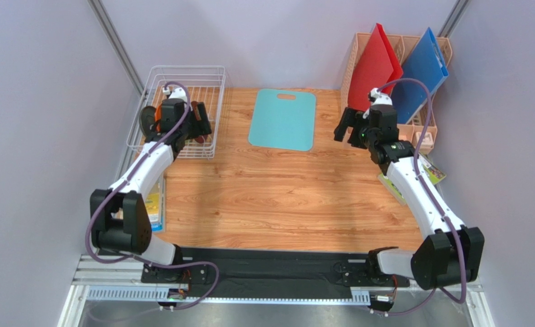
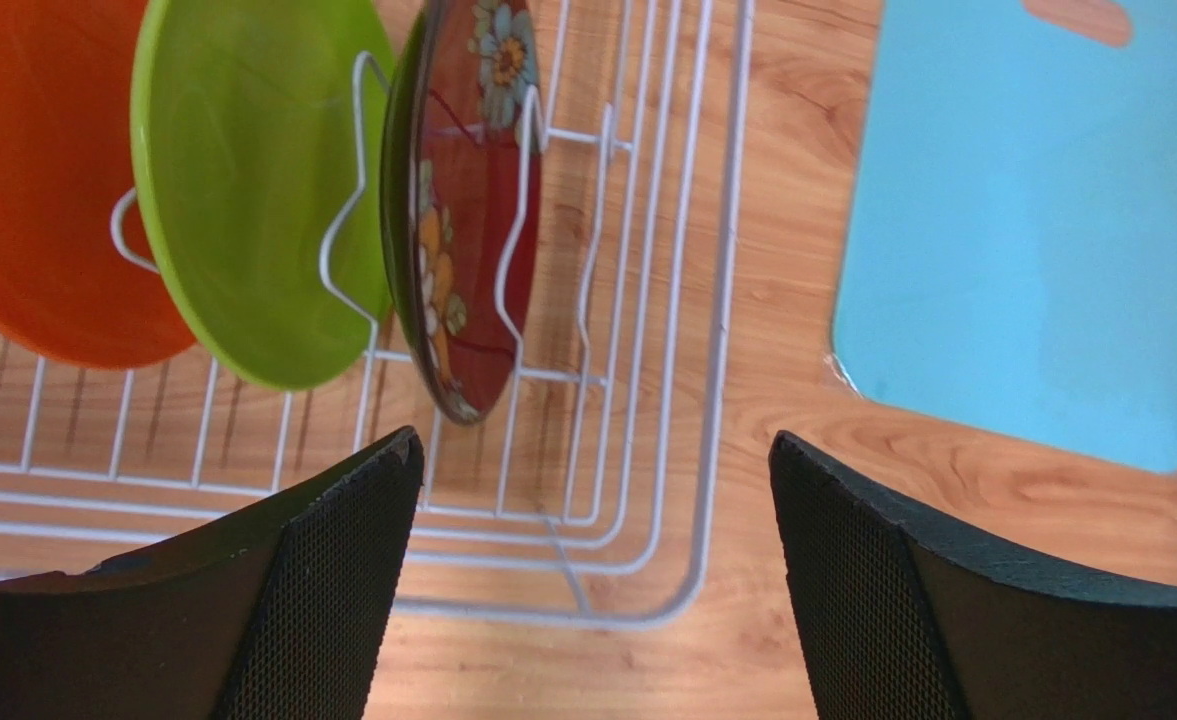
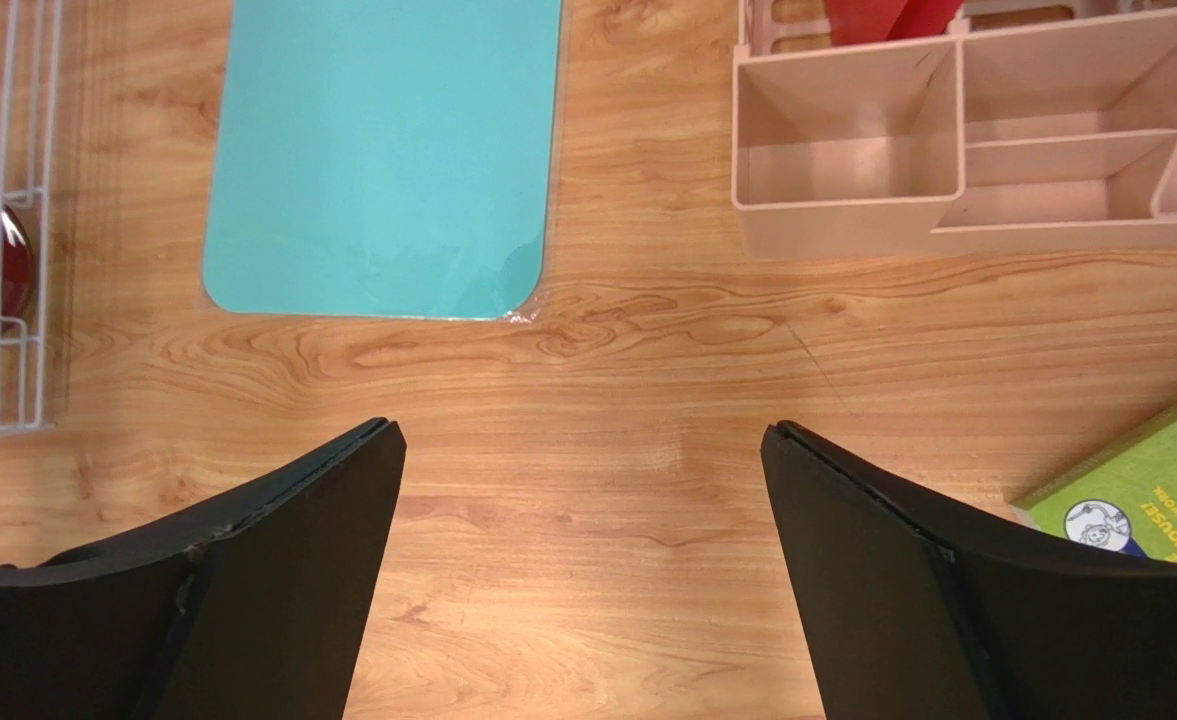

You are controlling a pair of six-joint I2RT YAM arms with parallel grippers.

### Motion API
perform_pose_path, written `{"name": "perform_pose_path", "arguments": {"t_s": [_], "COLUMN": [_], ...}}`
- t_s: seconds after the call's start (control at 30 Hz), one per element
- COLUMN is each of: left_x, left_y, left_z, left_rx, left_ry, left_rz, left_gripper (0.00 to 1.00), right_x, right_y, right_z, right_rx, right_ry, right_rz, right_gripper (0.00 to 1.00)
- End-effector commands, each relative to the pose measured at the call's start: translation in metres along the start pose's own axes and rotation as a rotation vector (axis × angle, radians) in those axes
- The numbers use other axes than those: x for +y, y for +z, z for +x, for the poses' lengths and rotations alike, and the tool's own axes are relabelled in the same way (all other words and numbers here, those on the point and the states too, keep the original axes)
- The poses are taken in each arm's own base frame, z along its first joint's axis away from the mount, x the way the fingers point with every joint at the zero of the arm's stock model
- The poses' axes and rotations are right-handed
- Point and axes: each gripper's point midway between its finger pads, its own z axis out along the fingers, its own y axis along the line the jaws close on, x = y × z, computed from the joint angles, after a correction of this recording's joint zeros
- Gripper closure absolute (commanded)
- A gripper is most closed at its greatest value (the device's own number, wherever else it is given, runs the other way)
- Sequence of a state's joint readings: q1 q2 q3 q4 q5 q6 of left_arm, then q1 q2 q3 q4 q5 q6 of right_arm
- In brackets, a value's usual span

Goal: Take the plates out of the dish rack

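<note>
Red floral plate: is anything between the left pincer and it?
Nothing visible blocks it. The open left pincer hangs over the dish rack, and the red floral plate stands on edge in it, with the lime green plate close beside it.

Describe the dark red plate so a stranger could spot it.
Find the white wire dish rack at the table's far left. Inside, the dark red plate stands nearest the teal cutting board. Only it has painted flowers; its lime green neighbour is plain.
</note>
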State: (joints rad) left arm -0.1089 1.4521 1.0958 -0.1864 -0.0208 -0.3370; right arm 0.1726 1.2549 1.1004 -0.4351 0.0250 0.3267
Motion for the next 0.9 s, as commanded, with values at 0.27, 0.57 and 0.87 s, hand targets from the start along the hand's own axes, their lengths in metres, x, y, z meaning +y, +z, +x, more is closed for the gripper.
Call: {"name": "perform_pose_path", "arguments": {"t_s": [0.27,0.57,0.87], "left_x": [0.025,0.031,0.036], "left_y": [0.047,0.08,0.089], "left_z": [-0.063,-0.05,-0.03], "left_rx": [-0.193,-0.146,-0.102], "left_ry": [0.021,0.034,0.031], "left_rz": [-0.185,-0.217,-0.227], "left_gripper": [0.11,0.29,0.92], "right_x": [0.017,0.018,0.016], "right_y": [0.043,0.059,0.057], "right_z": [0.001,0.008,0.008], "right_rx": [0.071,0.112,0.108], "right_ry": [-0.035,-0.038,-0.038], "right_rz": [-0.074,-0.077,-0.07], "right_gripper": [0.07,0.14,0.14]}}
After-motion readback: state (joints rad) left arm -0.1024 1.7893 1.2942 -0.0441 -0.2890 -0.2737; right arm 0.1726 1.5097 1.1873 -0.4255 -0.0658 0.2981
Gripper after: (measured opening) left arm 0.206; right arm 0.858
